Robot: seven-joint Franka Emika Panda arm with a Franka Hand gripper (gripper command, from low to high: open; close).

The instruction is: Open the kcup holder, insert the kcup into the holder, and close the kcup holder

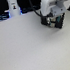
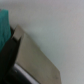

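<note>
The gripper (image 1: 53, 23) hangs low at the far edge of the worktop (image 1: 31, 51), toward the exterior view's right, under the white arm (image 1: 52, 2). Its fingers are a dark blur there, so I cannot tell whether they are apart or together, or whether they grip anything. The holder (image 1: 46, 19) shows only as a dark boxy shape right at the gripper, partly hidden behind it; touching or just beside cannot be told. In the wrist view a tan, flat-topped box (image 2: 32, 57) with a dark front fills the lower part, and a teal patch (image 2: 4, 25) sits at the picture's edge; what these are is unclear. The kcup cannot be made out in either view. The worktop is pale and plain. At its far edge, toward the exterior view's left, stands a white post (image 1: 12, 6) against a dark background with blue glints.
</note>
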